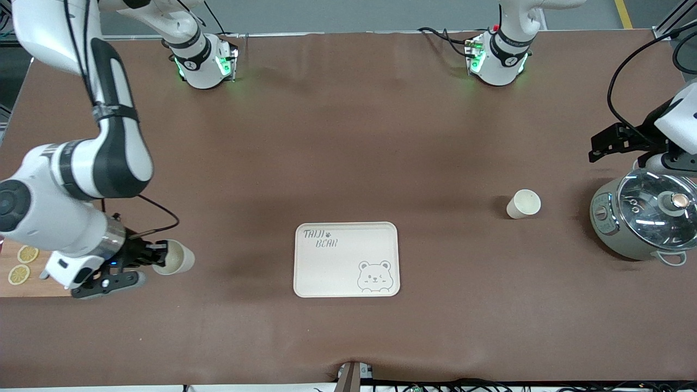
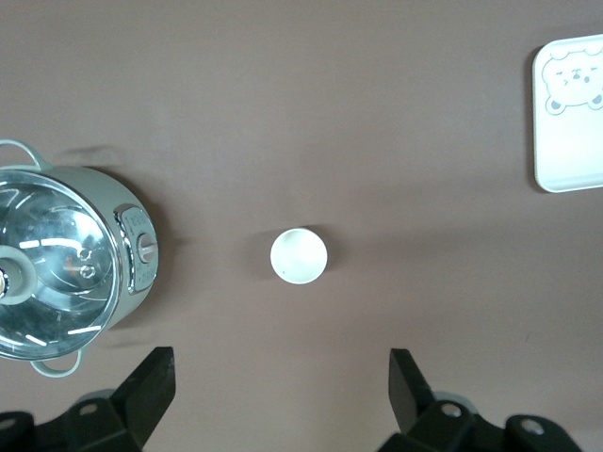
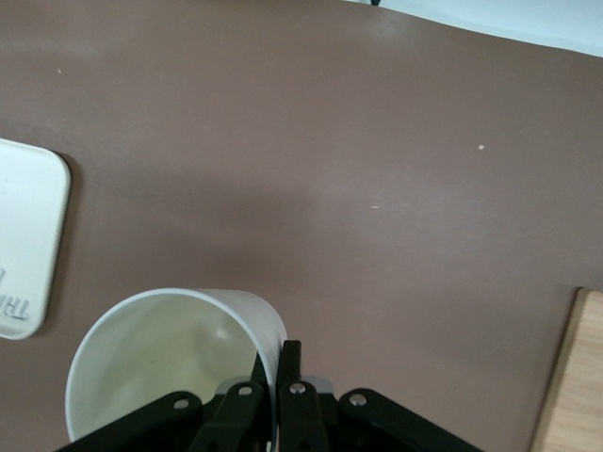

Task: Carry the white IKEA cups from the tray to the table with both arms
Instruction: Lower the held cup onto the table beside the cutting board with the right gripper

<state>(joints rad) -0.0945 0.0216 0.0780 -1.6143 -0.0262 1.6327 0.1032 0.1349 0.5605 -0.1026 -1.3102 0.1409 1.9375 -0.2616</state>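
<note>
One white cup [image 1: 524,204] stands upright on the brown table between the bear-printed tray [image 1: 347,259] and the pot. In the left wrist view this cup [image 2: 300,256] sits ahead of my left gripper [image 2: 281,381], which is open and empty. In the front view the left gripper [image 1: 601,146] hangs over the table by the pot. My right gripper [image 1: 155,260] is shut on the wall of the second white cup [image 1: 177,257] and holds it tilted, toward the right arm's end of the table. In the right wrist view one finger is inside this cup [image 3: 160,372] and one is outside, at my right gripper [image 3: 279,369].
A grey-green pot with a glass lid [image 1: 645,220] stands at the left arm's end, and it shows in the left wrist view [image 2: 66,264]. A wooden board with lemon slices [image 1: 22,269] lies under the right arm. The tray's corner [image 3: 28,235] shows in the right wrist view.
</note>
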